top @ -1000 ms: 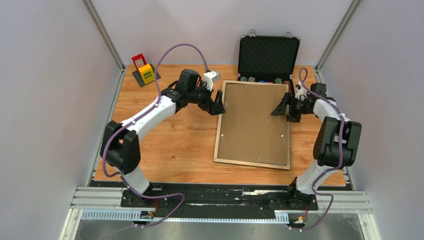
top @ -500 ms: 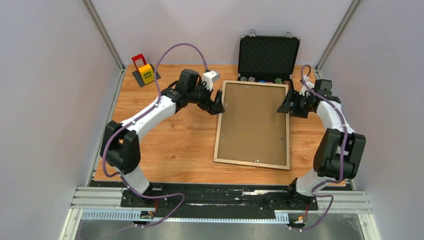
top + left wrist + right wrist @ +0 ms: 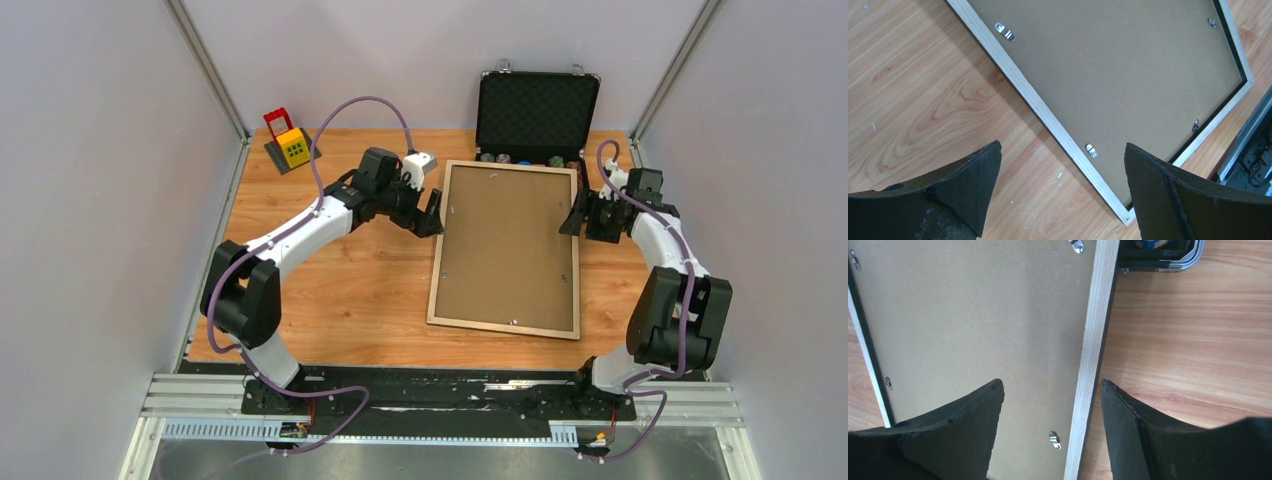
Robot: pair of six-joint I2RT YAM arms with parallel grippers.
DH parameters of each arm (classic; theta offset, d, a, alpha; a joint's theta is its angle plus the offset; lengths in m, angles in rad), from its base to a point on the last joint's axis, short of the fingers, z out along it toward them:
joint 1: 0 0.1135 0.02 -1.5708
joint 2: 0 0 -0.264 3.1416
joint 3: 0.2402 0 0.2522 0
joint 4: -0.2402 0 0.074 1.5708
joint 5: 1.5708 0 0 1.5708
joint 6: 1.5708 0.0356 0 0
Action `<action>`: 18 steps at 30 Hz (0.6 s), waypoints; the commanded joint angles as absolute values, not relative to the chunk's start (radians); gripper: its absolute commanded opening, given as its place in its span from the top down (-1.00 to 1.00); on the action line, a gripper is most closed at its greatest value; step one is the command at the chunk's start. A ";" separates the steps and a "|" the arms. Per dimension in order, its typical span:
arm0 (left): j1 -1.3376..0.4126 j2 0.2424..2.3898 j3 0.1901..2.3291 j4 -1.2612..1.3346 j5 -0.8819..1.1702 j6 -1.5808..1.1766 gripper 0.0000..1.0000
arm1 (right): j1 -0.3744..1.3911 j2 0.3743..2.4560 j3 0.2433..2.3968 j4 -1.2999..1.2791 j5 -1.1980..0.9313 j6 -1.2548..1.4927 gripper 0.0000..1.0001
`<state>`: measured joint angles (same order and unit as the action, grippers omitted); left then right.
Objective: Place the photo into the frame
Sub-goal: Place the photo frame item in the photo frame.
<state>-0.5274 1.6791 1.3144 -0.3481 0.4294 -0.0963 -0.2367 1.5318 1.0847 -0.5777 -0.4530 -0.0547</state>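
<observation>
Between left pincer [image 3: 432, 213] and right pincer [image 3: 573, 215] lies the frame [image 3: 505, 327] — flat.

The right gripper [image 3: 572, 213] is no longer over the brown board [image 3: 508, 245] inside the frame [image 3: 504, 326]. It now stands further out, above the frame's right rail, with one finger on the board side and the other on the table [image 3: 360, 290] side. Its arm is drawn back from the frame as well, the elbow more to the outside. The left gripper [image 3: 431, 212] is a little more apart from the frame's left rail than before, and its purple cable [image 3: 365, 98] makes a slightly lower loop.
</observation>
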 commanded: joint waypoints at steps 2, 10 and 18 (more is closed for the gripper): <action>-0.521 1.678 1.299 -0.332 0.419 -0.075 -1.00 | -0.231 1.541 1.074 -0.484 -0.411 -0.067 -0.35; -0.521 1.770 1.322 -0.329 0.439 -0.103 -1.00 | -0.232 1.604 1.073 -0.458 -0.397 -0.067 -0.21; -0.520 1.875 1.379 -0.337 0.490 -0.141 -1.00 | -0.232 1.658 1.077 -0.444 -0.397 -0.067 0.01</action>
<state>-0.5274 1.8481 1.3182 -0.3508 0.4419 -0.1135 -0.2367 1.6402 1.0721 -0.4931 -0.4084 -0.0574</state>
